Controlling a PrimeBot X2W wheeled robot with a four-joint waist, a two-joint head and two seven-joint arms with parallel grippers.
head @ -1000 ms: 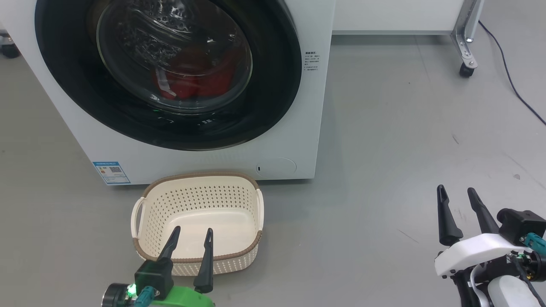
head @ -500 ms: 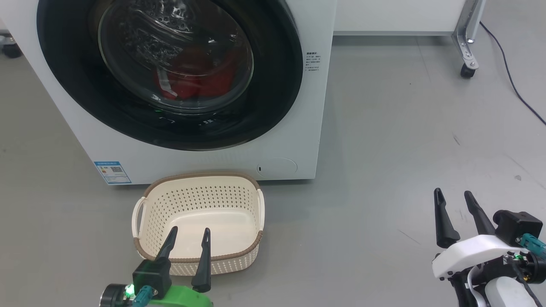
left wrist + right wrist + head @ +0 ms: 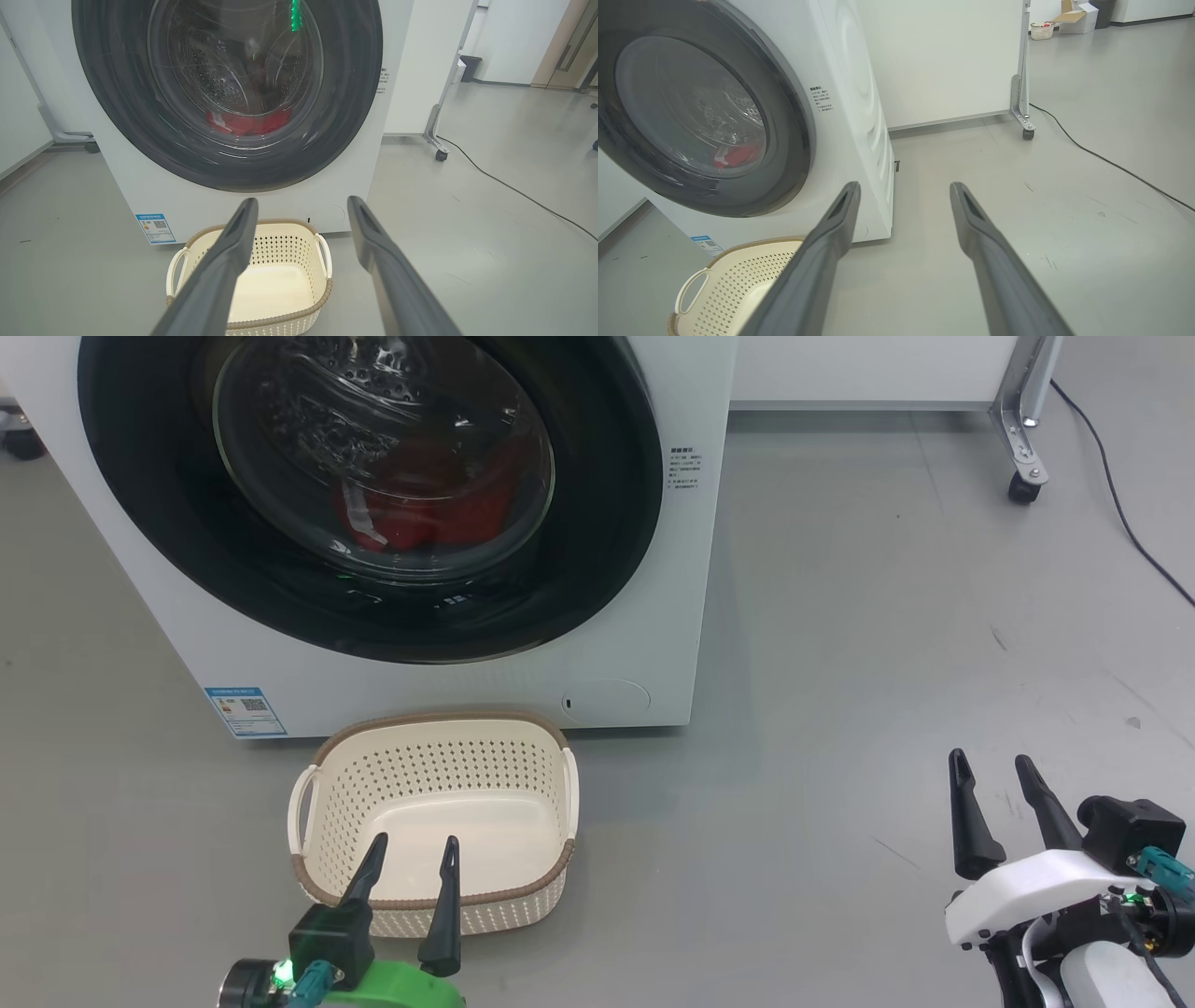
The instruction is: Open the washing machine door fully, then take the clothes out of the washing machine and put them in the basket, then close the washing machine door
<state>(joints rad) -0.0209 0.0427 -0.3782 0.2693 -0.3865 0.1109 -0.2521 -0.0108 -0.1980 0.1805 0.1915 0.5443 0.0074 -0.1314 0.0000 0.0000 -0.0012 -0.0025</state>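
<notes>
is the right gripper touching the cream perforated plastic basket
Apart. The head view shows a wide stretch of grey floor between the right gripper and the cream perforated plastic basket with its brown rim.

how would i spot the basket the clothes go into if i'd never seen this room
Find the big white washing machine with its round glossy black door. On the grey floor right in front of it, below the door, sits the basket. Unlike the plain white machine behind it, it is low, cream and hole-dotted, with a brown woven-look rim and two side handles.
</notes>
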